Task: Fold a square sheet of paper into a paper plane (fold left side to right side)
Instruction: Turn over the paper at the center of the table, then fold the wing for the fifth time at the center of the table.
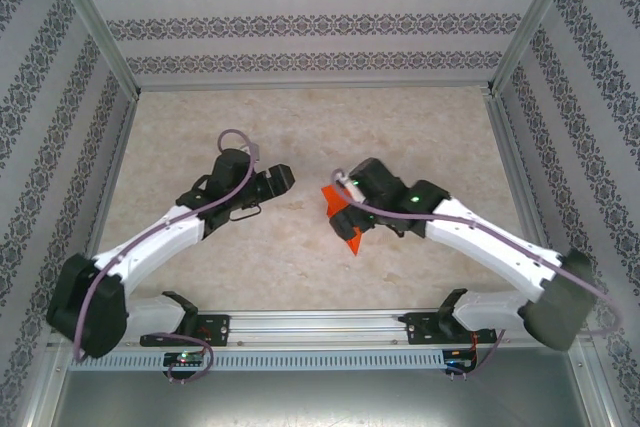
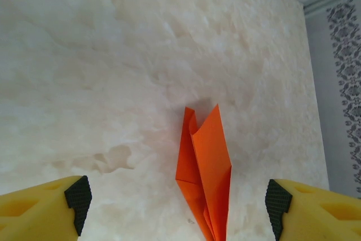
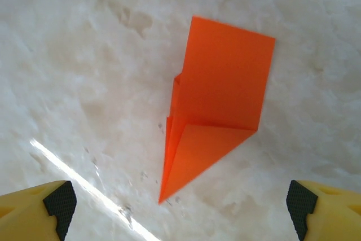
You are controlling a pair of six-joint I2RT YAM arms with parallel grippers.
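Near the middle of the top view, a little right of centre: orange paper (image 1: 347, 219), folded into a pointed wedge, lying on the pale marbled desk (image 1: 300, 117). Sits partly under the right hand (image 1: 338, 187), tip toward the lower edge of the frame. To its left and apart from it: left hand (image 1: 282, 179), aimed toward the paper.

In the left wrist view, lower centre-right: the paper (image 2: 206, 167), narrow and creased, with layered flaps at its upper end, lying on the desk (image 2: 113, 55). Left hand (image 2: 177, 201) spread wide, black pads (image 2: 78, 198) in the bottom corners, grasping nothing.

In the right wrist view, centre: the paper (image 3: 217, 100) flat on the desk (image 3: 84, 55), broad squared end at upper right, sharp tip at lower centre, a triangular flap folded across. Right hand (image 3: 179, 207) spread wide as well, pads (image 3: 59, 204) well clear of the paper on both sides, grasping nothing.
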